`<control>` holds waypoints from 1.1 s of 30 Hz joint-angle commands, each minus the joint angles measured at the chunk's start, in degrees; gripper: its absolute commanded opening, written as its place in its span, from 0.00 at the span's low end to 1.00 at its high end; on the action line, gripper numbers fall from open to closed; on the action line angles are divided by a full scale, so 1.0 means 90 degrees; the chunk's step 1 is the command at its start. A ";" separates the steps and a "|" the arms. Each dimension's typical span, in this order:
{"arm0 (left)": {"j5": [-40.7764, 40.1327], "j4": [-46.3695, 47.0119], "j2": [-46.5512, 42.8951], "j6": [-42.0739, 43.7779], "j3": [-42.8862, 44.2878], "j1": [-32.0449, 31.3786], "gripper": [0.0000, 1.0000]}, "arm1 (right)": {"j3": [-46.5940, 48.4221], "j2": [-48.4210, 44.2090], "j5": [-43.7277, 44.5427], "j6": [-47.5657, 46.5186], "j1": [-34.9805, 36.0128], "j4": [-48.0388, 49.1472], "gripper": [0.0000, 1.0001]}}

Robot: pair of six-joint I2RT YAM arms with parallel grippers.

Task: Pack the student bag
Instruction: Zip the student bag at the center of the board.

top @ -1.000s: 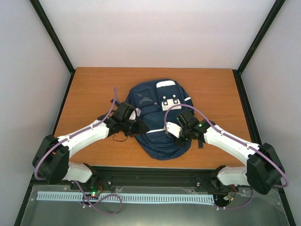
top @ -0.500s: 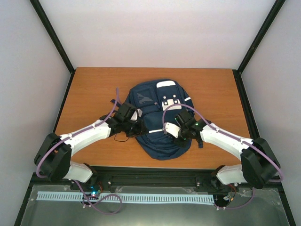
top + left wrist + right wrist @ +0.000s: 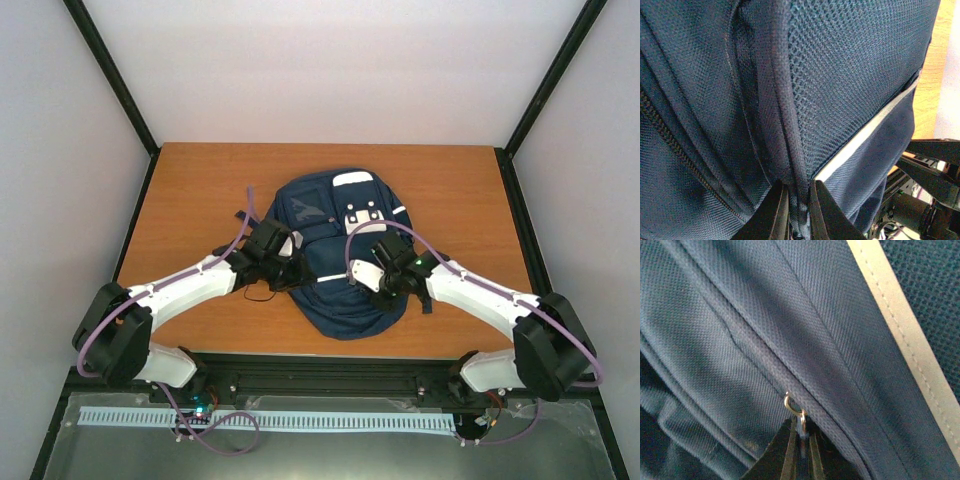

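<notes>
At the middle of the orange-brown wooden table [image 3: 200, 190] lies the large navy-blue fabric student bag [image 3: 335, 300], flat on its back. My left gripper [image 3: 799, 202], at the bag's nine o'clock edge, is pinched tight on a raised navy piped seam ridge [image 3: 790, 125]. My right gripper [image 3: 800, 442], at four o'clock, is clamped narrow on the small silver metal zip pull [image 3: 796, 412]. The risks, as I judge them: the thin pull could slip free if I drag off the zip's line. Or my left pinch could lose its fabric, so the bag slides rather than the zip running.
</notes>
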 commanded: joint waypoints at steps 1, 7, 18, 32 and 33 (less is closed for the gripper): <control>-0.0226 0.0155 -0.0140 0.0089 0.0076 -0.0065 0.01 | 0.0245 -0.0339 0.0450 -0.0170 -0.0118 -0.0645 0.03; -0.0572 -0.0088 -0.0477 0.0204 0.0049 -0.0065 0.01 | 0.0044 -0.0554 0.0762 -0.0532 -0.0341 -0.1327 0.03; -0.0801 -0.0248 -0.0641 0.0363 -0.0122 -0.0035 0.01 | -0.0330 -0.0664 0.1142 -0.1392 -0.1401 -0.1720 0.03; -0.0838 -0.0812 -0.1230 0.0921 -0.0227 0.0374 0.01 | 0.0206 -0.0250 0.1022 -0.1980 -0.2015 -0.1675 0.03; -0.0811 -0.0914 -0.1208 0.1019 -0.0221 0.0511 0.01 | 0.0334 -0.0187 0.0911 -0.1946 -0.2006 -0.1758 0.03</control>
